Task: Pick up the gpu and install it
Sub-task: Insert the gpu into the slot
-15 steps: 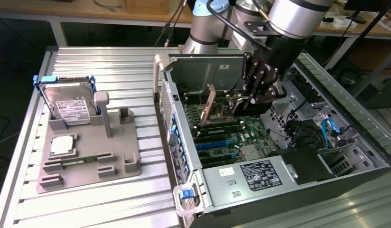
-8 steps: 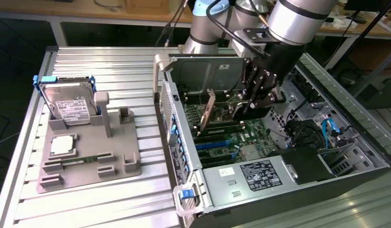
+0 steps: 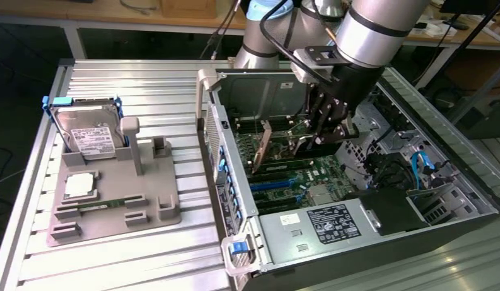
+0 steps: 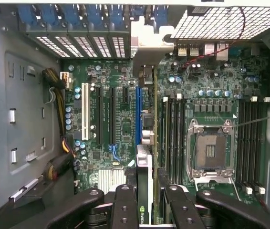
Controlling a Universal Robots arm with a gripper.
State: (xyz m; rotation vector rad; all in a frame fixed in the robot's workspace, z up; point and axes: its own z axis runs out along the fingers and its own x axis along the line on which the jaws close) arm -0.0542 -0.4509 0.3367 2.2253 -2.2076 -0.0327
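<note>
Inside the open computer case point(image 3: 270, 97), the gripper point(image 3: 327, 136) pinches the gpu point(image 4: 144, 164) edge-on between its two fingers point(image 4: 125, 205), above the green motherboard point(image 4: 120, 124). The card runs just beside the blue expansion slot point(image 4: 138, 112); I cannot tell whether it touches. At the exterior view's left, a hard drive point(image 3: 87, 134) stands upright on a grey fixture point(image 3: 153, 188).

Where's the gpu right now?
The gpu is edge-on in the pincer, inside the open case on the exterior view's right, by the blue slot.
</note>
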